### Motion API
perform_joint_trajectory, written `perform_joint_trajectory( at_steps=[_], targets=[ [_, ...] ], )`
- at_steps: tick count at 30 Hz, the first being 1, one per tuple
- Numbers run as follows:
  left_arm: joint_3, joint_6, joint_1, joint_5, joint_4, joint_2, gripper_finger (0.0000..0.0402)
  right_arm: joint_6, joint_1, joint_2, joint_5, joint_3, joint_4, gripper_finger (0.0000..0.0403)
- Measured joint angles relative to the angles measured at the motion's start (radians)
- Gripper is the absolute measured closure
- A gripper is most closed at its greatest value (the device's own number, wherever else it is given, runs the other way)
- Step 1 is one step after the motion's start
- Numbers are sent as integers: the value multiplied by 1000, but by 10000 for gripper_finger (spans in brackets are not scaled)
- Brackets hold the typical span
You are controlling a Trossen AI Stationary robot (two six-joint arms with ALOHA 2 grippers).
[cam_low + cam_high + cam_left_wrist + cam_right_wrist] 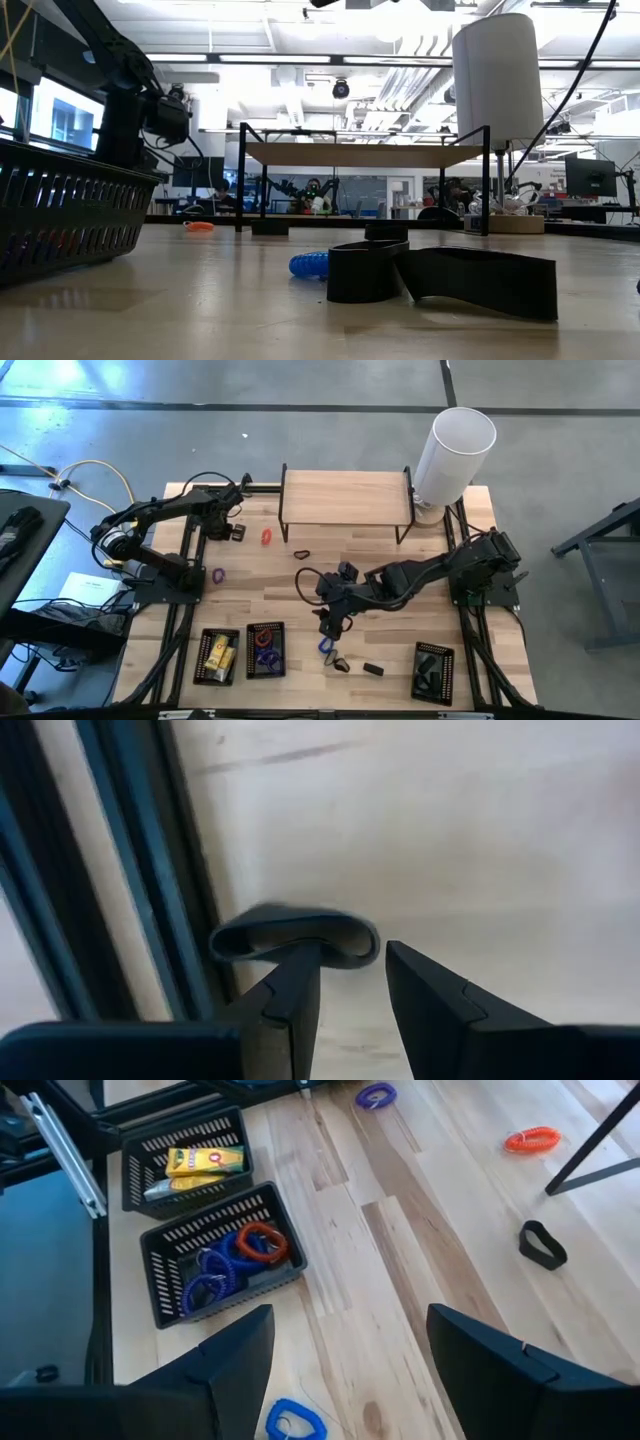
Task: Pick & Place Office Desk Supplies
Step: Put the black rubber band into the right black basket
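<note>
Pale matt wood table (400,550), black plastic mesh trays (175,1295), coiled glossy plastic loops (262,1243).

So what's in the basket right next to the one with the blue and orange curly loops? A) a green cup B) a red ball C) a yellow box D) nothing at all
C: the right wrist view shows a yellow box lying in the mesh basket beside the basket that holds the curly loops; the high view shows yellow in that left tray too.
</note>
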State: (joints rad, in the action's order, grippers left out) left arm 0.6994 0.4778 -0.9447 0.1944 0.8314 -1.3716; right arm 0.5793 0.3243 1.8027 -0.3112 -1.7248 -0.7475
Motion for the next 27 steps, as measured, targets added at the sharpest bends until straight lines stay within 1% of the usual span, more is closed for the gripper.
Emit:
perform_joint_trajectory(
  at_steps=[7,12,20,27],
  targets=[
    [0,-8,0,3,-34,0,294,-13,-11,0,0,0,-7,151],
    [0,-26,0,38,-45,0,294,-26,-13,0,0,0,-12,151],
    [-18,-26,0,63,-62,-1,294,-33,-13,0,0,0,-15,151],
    [-18,-25,0,100,-63,-52,294,-34,-13,0,0,0,-15,151]
  ],
)
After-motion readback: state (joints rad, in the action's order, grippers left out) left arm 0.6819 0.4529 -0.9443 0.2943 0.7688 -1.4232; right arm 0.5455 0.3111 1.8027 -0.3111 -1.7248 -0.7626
